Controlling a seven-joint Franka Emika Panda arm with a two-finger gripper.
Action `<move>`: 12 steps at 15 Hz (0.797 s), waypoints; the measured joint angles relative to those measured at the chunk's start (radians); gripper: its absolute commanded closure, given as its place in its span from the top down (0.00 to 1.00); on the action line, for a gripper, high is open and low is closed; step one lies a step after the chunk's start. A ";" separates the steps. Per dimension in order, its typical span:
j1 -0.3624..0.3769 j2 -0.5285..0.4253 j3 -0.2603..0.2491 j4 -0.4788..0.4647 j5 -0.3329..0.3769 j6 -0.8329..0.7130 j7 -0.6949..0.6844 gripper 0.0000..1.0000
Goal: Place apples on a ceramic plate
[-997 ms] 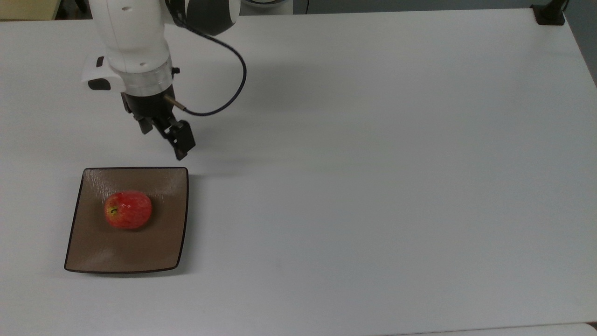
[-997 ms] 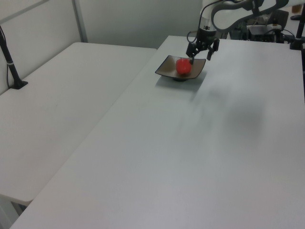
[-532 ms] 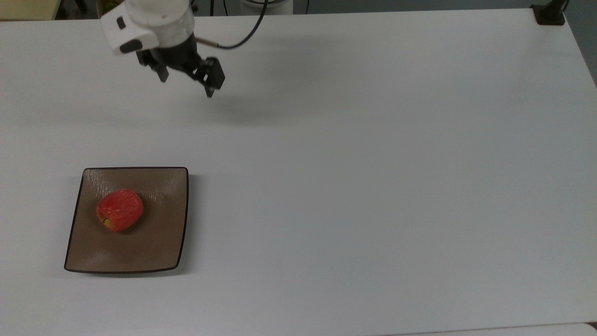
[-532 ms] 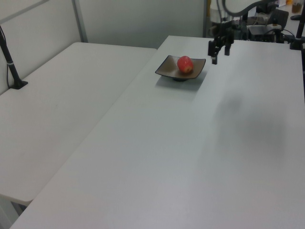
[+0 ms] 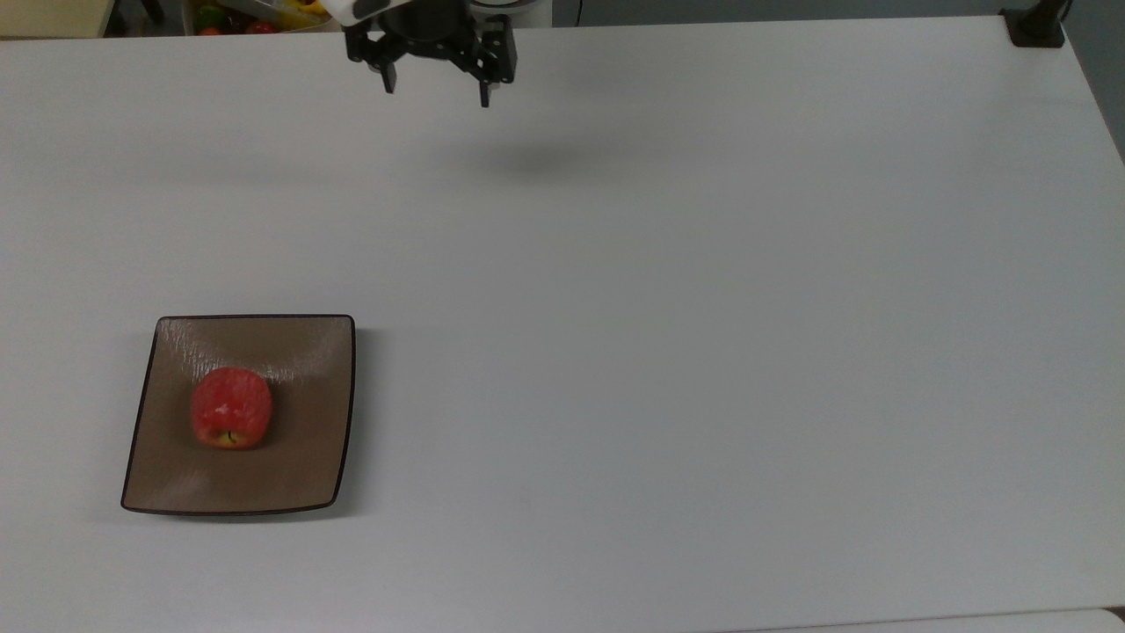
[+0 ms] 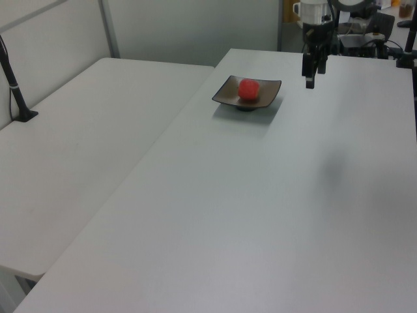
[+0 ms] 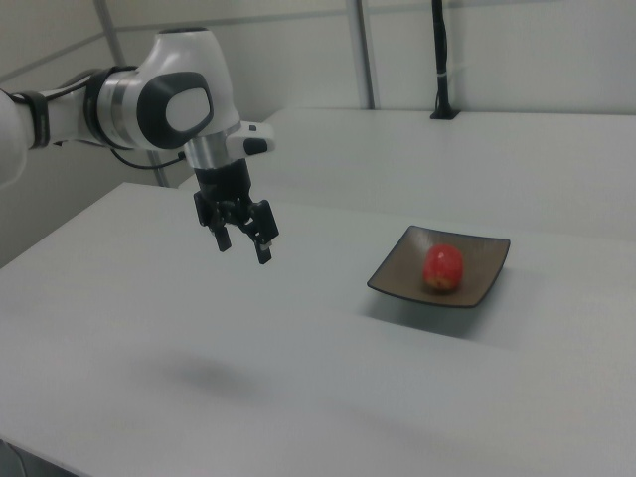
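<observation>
The red apple (image 5: 231, 409) lies on the square brown ceramic plate (image 5: 299, 466) near the top view's lower left, its stem end facing the front edge. The apple (image 7: 443, 268) rests free on the plate (image 7: 485, 280) in the right view, and the apple (image 6: 248, 89) and plate (image 6: 268, 98) also appear in the left view. My gripper (image 5: 437, 91) hangs open and empty high above the table's far edge, well away from the plate. The gripper (image 7: 242, 244) shows spread fingers in the right view, and the gripper (image 6: 311, 77) sits to the plate's right in the left view.
The white table (image 5: 703, 352) stretches wide to the top view's right. A black post base (image 5: 1035, 26) stands at its far right corner. A second white table (image 6: 85, 130) adjoins on the left view's left, with a black pole (image 6: 14, 85) on it.
My gripper has risen and moved away from the plate toward the table's far edge and to the top view's right. The apple has rolled slightly on the plate and settled.
</observation>
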 measured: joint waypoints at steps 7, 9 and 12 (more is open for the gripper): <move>-0.003 -0.008 -0.005 -0.047 0.000 0.134 0.000 1.00; -0.021 -0.013 -0.006 -0.047 0.000 0.134 0.000 1.00; -0.028 -0.014 -0.007 -0.049 0.000 0.134 -0.001 1.00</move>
